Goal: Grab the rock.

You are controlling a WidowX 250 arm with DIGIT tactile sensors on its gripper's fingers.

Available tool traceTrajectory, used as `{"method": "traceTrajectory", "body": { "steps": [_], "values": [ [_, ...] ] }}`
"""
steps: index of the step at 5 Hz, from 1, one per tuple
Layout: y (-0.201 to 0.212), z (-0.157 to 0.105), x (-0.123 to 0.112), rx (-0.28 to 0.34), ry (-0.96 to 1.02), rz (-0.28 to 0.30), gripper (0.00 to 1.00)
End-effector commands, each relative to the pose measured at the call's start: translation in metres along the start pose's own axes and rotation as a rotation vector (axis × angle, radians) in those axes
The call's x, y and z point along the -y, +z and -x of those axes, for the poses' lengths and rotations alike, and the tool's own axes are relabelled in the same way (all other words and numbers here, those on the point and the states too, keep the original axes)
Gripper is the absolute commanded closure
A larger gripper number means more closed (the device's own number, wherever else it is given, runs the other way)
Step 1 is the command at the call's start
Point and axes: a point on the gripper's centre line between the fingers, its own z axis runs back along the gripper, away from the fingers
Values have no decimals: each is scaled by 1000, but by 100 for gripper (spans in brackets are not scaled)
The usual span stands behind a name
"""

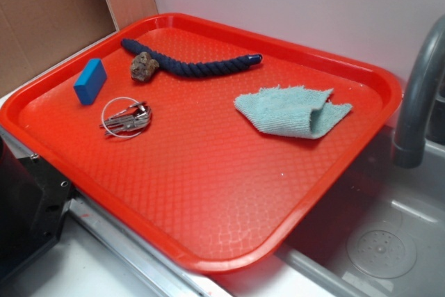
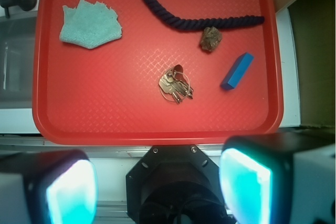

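Rock: right of centre on tray, touching rope, so little clearance.
Gripper: released, holding nothing, high above.

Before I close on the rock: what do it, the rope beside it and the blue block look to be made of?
The rock looks like real stone: rough, lumpy, matte brown-grey. The rope looks like twisted textile cord, dark blue with a visible spiral lay; the fibre type is unclear. The blue block has flat faces, crisp edges and a smooth matte finish, probably plastic or foam.
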Motion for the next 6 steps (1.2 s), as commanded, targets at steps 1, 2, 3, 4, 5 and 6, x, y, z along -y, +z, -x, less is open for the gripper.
{"method": "traceTrajectory", "body": {
  "steps": [1,2,3,4,5,6],
  "values": [
    [0,0,0,0,0,0,0],
    [-8,-4,-9,30,30,-4,0],
    [-23,-10,-27,87,98,-7,0],
    [-39,-17,-47,131,132,6,0],
    [-62,-25,-66,166,202,14,0],
    [-79,-34,-80,185,240,-11,0]
  ]
}}
